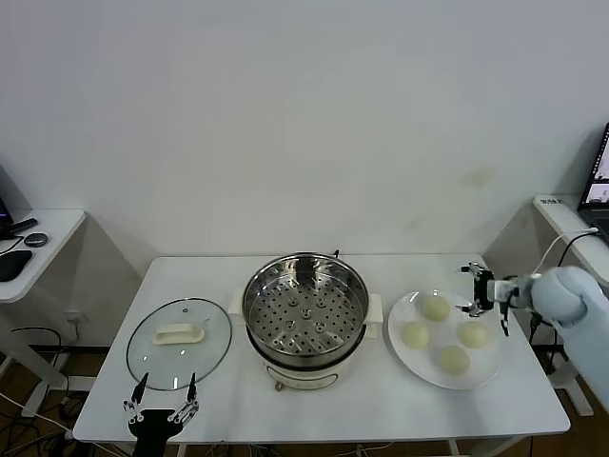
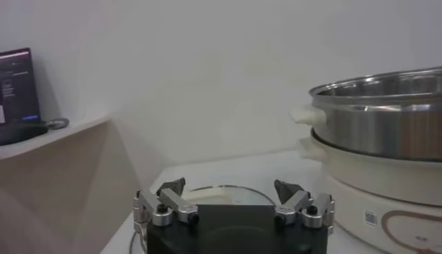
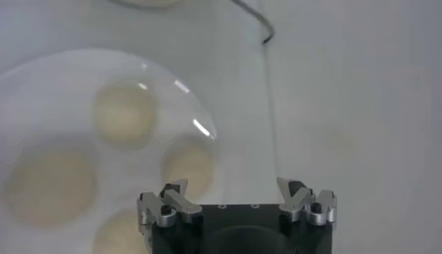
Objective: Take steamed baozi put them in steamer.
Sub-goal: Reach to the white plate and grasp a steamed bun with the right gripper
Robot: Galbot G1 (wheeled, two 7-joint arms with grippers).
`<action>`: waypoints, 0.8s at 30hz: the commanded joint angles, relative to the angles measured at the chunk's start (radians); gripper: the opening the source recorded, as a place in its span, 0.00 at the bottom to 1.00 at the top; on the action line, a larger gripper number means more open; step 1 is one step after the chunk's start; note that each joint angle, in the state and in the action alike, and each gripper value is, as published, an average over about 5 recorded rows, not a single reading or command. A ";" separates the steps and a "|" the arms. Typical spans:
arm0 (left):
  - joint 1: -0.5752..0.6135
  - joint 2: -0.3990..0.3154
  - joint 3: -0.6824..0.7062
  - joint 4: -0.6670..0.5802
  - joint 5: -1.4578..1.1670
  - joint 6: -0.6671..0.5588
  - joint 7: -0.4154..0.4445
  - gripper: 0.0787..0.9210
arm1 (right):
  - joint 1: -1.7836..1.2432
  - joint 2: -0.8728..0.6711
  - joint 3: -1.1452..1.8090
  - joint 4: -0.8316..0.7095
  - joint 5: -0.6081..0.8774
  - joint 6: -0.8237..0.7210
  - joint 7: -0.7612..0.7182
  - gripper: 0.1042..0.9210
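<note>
Nearest the head camera, the left gripper [image 1: 162,395] is parked at the table's [image 1: 314,405] front edge, its fingers spread wide and holding nothing. Just beyond its fingertips the lid [image 1: 179,343] is seen lying flat, and beyond that to its right stands the steamer [image 1: 305,319], whose perforated tray is bare. In the left wrist view the same gripper [image 2: 233,199] is shown open, with the lid [image 2: 224,194] just past its tips and the steamer [image 2: 387,145] rising to one side.

The right gripper [image 1: 477,289] is held above the far right rim of the plate [image 1: 411,362], fingers spread wide and empty. Four baozi are seen on the plate: one [image 1: 436,307] just to the gripper's left, one [image 1: 473,334] below and nearest its tips, one [image 1: 416,335] farther left, one [image 1: 455,359] nearest the table's front. From the right wrist view the gripper [image 3: 235,197] is seen open over the plate's [image 3: 62,65] edge, clear of the baozi [image 3: 124,114].
</note>
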 commanded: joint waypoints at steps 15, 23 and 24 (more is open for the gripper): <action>-0.007 -0.003 -0.029 0.011 0.010 -0.004 0.014 0.88 | 0.348 0.210 -0.405 -0.410 -0.034 0.005 -0.163 0.88; -0.006 -0.007 -0.029 0.013 0.013 -0.010 0.017 0.88 | 0.333 0.259 -0.391 -0.470 -0.075 0.016 -0.118 0.88; -0.005 -0.008 -0.030 0.013 0.013 -0.010 0.017 0.88 | 0.333 0.264 -0.391 -0.474 -0.077 0.016 -0.116 0.88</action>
